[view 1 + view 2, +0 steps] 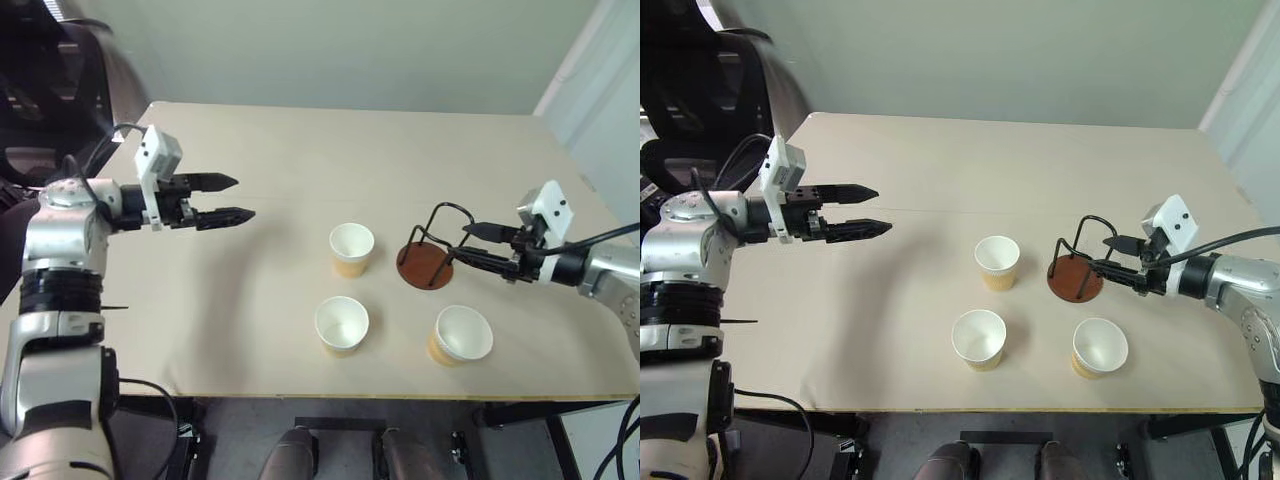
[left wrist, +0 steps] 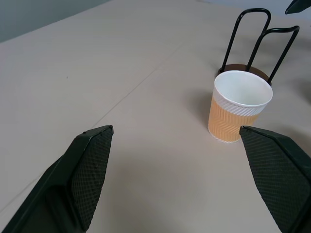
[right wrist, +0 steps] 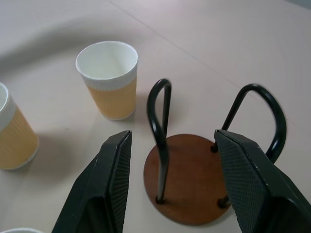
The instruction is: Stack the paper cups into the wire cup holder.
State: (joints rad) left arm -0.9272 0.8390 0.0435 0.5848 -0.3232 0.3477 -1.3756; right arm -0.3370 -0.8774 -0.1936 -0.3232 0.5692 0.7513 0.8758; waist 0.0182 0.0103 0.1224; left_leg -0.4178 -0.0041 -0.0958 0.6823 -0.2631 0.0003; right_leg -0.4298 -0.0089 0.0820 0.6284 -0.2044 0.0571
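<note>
Wire cup holder [image 1: 430,255] sits upright on the table [image 1: 260,320], right of centre: round reddish-brown disc base, thin black wire loops rising from it, nothing inside. Three paper cups, all upright and empty, stand apart from one another. One cup [image 1: 351,249] is just left of the holder, one [image 1: 341,324] nearer the front edge below it, one [image 1: 461,335] front-right of the holder. Cups are white inside and at the rim, with tan-yellow ribbed lower walls.

Right gripper [image 1: 477,244] reaches in from the right, roughly level and tipped slightly down, fingers parted, holding nothing. In the right wrist view its textured black pads [image 3: 114,179] flank the holder's base and loops; contact with the wire can't be confirmed.

Left gripper [image 1: 236,198] hangs well left of the cups above the table, pointing toward them, fingers spread wide, empty. Left wrist view looks between the pads [image 2: 92,170] at the far cup with the holder behind it.

Table top is a plain beige matte sheet.
</note>
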